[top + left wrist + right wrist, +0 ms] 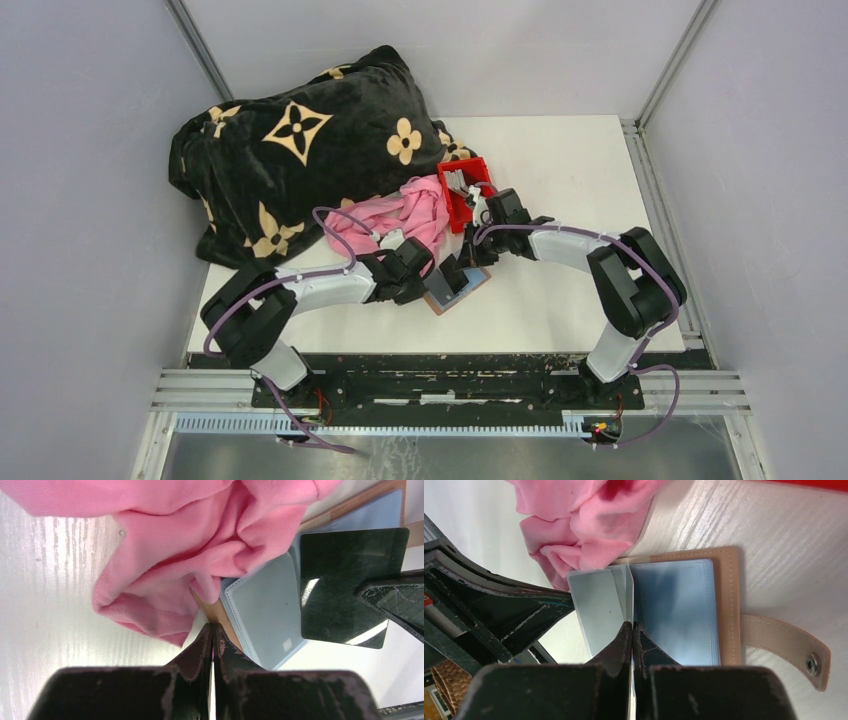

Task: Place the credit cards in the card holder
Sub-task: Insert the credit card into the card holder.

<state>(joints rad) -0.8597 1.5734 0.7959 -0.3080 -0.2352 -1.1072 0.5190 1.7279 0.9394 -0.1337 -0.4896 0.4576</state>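
Observation:
The card holder (457, 294), a tan leather wallet with clear sleeves, lies open on the white table. It shows in the right wrist view (725, 605) with its snap tab (785, 646) to the right. My right gripper (633, 625) is shut on a dark glossy card (345, 580), held edge-on over the holder's fold. My left gripper (214, 626) is shut on the holder's left edge, beside the left sleeve (267, 612). In the top view both grippers meet over the holder, left (443, 276) and right (476, 250). More cards (458, 181) lie in the red bin.
A crumpled pink cloth (418, 212) lies against the holder's far-left side (200, 540). The red bin (464, 205) stands just behind it. A black blanket with tan flowers (300, 150) fills the back left. Grey walls enclose the table.

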